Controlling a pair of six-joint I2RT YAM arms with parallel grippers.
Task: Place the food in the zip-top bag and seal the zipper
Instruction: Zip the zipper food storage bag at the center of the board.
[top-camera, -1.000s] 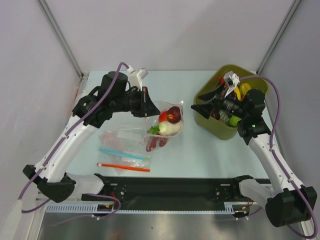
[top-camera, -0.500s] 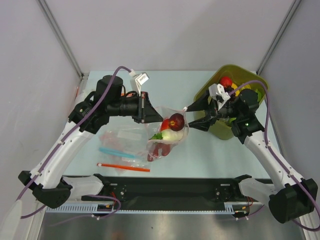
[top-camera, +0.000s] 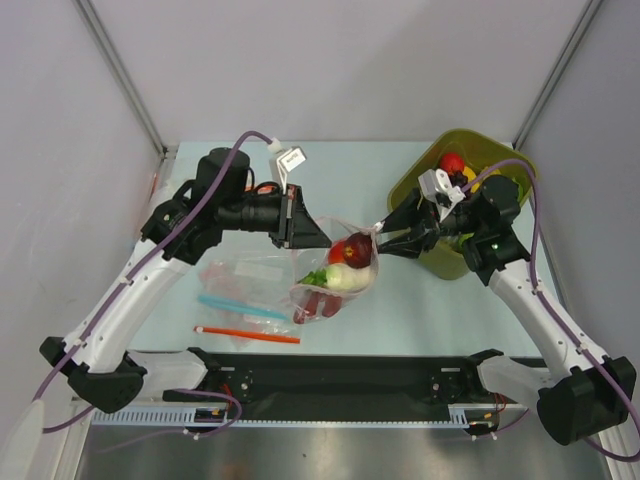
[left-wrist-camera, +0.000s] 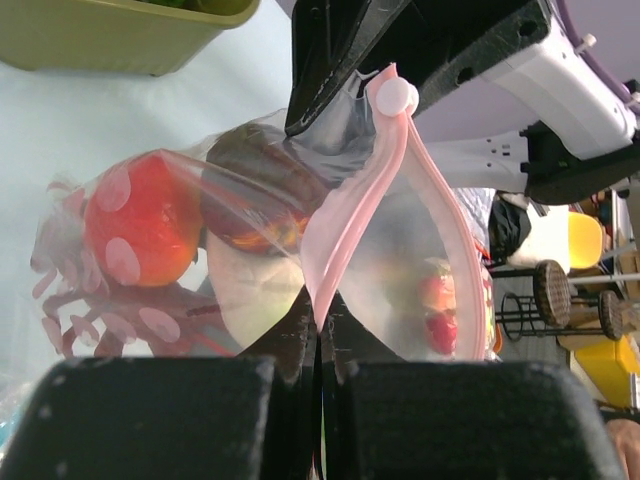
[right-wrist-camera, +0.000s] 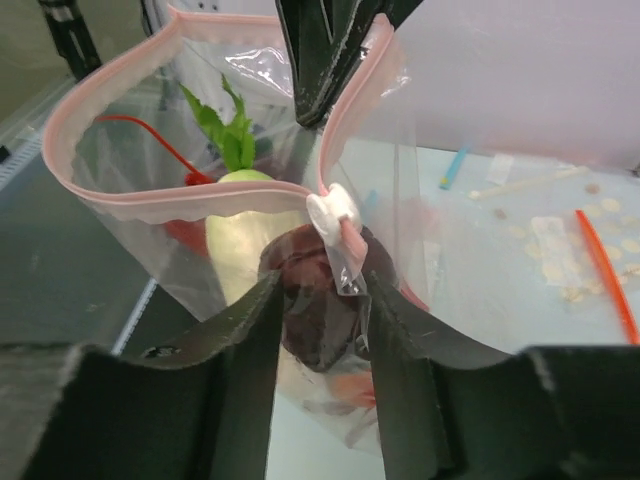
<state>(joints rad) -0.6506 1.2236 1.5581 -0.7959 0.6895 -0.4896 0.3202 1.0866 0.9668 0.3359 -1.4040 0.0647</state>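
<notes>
The clear zip-top bag (top-camera: 335, 280) hangs between my two grippers, its mouth gaping. Inside lie a red tomato (left-wrist-camera: 140, 220), a dark red round piece (left-wrist-camera: 255, 195), the white radish (right-wrist-camera: 245, 230) with green top, and the red lobster (top-camera: 318, 305) at the bottom. My left gripper (left-wrist-camera: 320, 325) is shut on one end of the pale pink zipper (left-wrist-camera: 350, 215). At the other end sits a white slider (right-wrist-camera: 333, 212). My right gripper (right-wrist-camera: 320, 320) is open, its fingers either side of that end just below the slider, without pinching it.
An olive-green bin (top-camera: 430, 258) with more toy foods stands at the right, behind my right arm. Flat clear bags lie on the table at the left front, one with a blue strip (top-camera: 232, 305), one with an orange-red strip (top-camera: 247, 335).
My right gripper has come from above the green bin's left rim to the bag's slider end and narrowed its opening. My left gripper has carried the bag slightly right.
</notes>
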